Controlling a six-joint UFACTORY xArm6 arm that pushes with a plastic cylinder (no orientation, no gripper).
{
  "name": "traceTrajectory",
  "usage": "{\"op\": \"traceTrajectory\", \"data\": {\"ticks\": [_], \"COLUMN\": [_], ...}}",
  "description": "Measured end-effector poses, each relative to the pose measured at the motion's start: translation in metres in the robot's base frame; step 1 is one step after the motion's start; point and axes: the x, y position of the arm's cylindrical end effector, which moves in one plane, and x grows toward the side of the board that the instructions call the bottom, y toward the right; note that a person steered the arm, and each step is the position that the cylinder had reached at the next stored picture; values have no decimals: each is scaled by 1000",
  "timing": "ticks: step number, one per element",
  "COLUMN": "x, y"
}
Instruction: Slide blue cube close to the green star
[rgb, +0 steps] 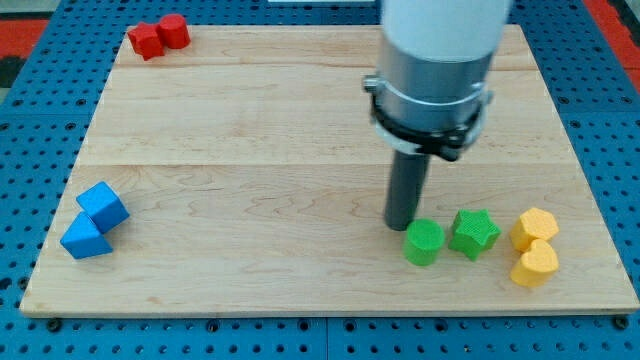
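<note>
Risk: my tip (399, 226), no claw fitted so no claw state, touches green cylinder block (424, 242) beside green star block (473, 233); may scatter them w/ blue cube block (103, 206) well apart, table (250, 150) left.

The arm's lowest section is a broad white cylinder, smooth and unmarked, cut off by the view's top. Below it sits a grey metallic band of nearly the same width. A thin black ring clamps around the band's lower edge, with small black lugs sticking out at its sides. From the underside of that ring a much narrower straight rod, dark grey to black and matt, runs down to my tip (400, 226), a plain blunt end.
</note>
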Motion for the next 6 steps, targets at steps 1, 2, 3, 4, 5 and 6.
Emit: {"op": "traceTrajectory", "data": {"ticks": [1,2,3,4,5,6], "x": [-1,-23,-51,-97,-125,-139], "y": [28,-59,-176,-287,-323,-336]}}
